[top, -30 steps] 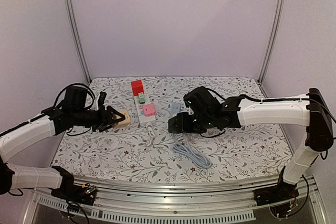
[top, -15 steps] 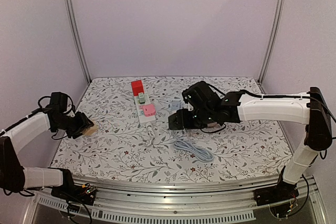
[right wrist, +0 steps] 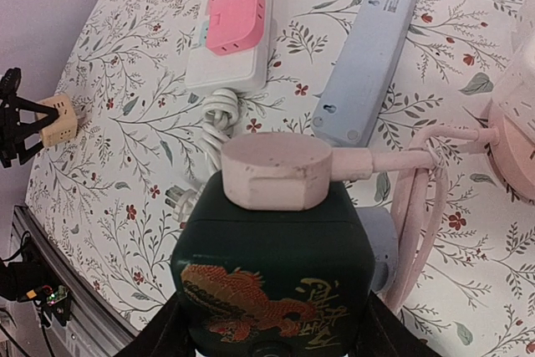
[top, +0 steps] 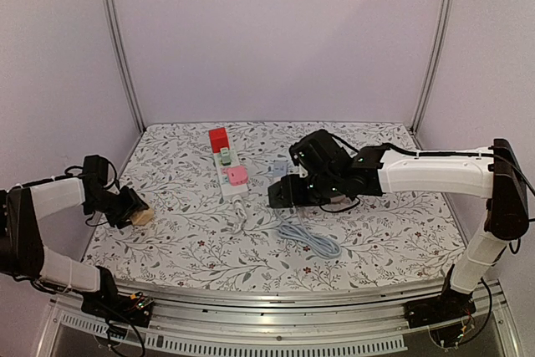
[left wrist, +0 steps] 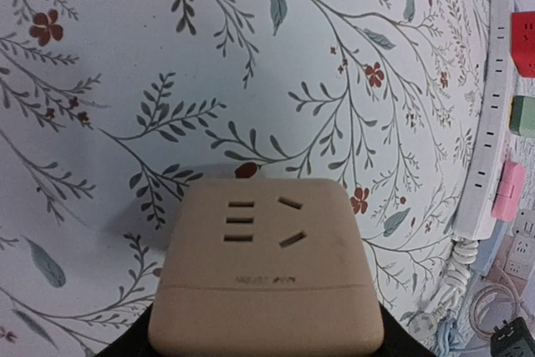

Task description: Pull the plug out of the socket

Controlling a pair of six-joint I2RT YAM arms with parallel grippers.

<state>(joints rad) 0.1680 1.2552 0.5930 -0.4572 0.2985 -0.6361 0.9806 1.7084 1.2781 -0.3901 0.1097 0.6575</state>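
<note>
**Right pincer** (right wrist: 267, 315): clenched on the two flanks of a dark green socket block (right wrist: 267, 265), near the middle of the flowered worktop (top: 376, 240).

**Left pincer** (top: 127, 205): at the worktop's 9 o'clock edge, clenched on a beige adapter (left wrist: 266, 273) whose socket face is turned toward the wrist camera. Whether the adapter rests on the worktop cannot be told.

**White power strip** (top: 227, 175): lies toward 11 o'clock of the right pincer and carries red, green and pink cubes. A blue-grey strip (right wrist: 368, 56) lies beside it without touching.

**Pink plug** (right wrist: 276, 171): the task's thing. It is seated flat on the top face of the socket block, and its pink cable (right wrist: 410, 206) leaves toward 3 o'clock and loops downward.

**Handling (judgement):**
- The plug looks like a light, rigid moulded body with smooth faceted sides, probably held only by the friction of its pins.
- The cable is soft and is a poor place to pull, since it would likely bend or strain at the neck.
- The better hold is across two opposite facets of the plug body, low against the block and clear of the cable exit.
- The pull should run straight along the pins while the right pincer braces the block.
- A slanted pull risks jamming the pins, and a shallow grip may slide off the smooth plastic.
- The left pincer would need to set the adapter down first.
</note>
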